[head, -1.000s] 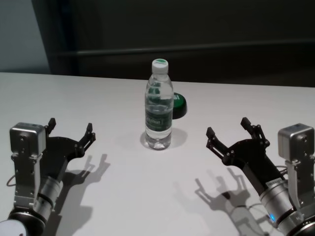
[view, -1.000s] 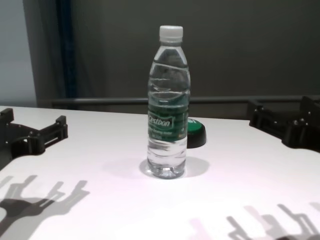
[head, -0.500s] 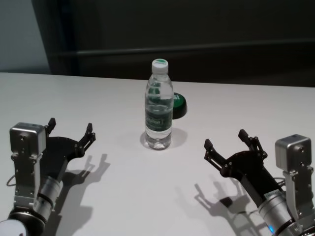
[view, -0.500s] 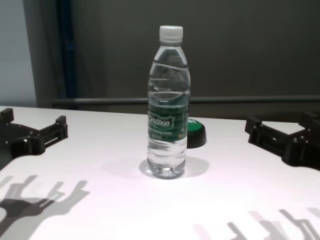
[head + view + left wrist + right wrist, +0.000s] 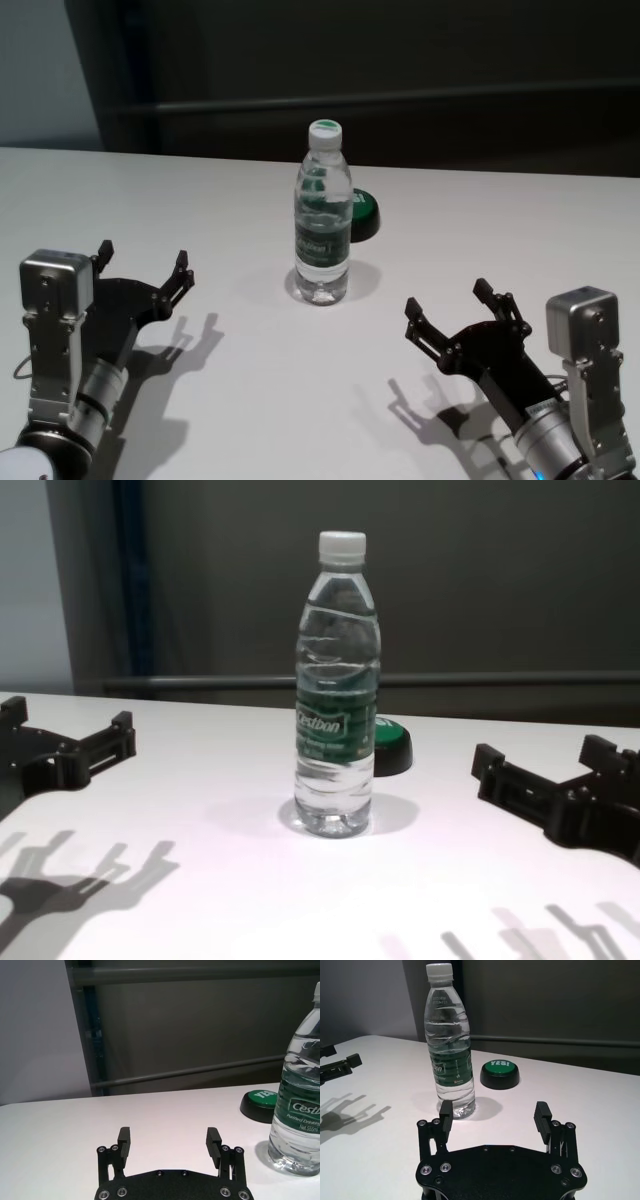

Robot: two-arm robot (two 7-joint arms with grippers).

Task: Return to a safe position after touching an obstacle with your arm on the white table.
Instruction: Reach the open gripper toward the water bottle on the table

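Note:
The obstacle, a tall clear water bottle [image 5: 323, 220] with a white cap and dark green label, stands upright mid-table on the white table [image 5: 250, 380]. It also shows in the chest view [image 5: 338, 700], the left wrist view [image 5: 300, 1105] and the right wrist view [image 5: 448, 1050]. My right gripper [image 5: 447, 312] is open and empty, low at the near right, apart from the bottle; it shows in its wrist view [image 5: 492, 1112] and the chest view [image 5: 545, 765]. My left gripper [image 5: 143, 262] is open and empty at the near left, also in its wrist view [image 5: 168, 1141].
A low round green push-button on a black base [image 5: 364, 214] sits just behind and right of the bottle, also in the right wrist view [image 5: 499, 1073]. A dark wall with a rail runs behind the table's far edge.
My right gripper has drawn back toward me and slightly leftward, lower in the head view. The bottle still stands in place. The left arm has not moved.

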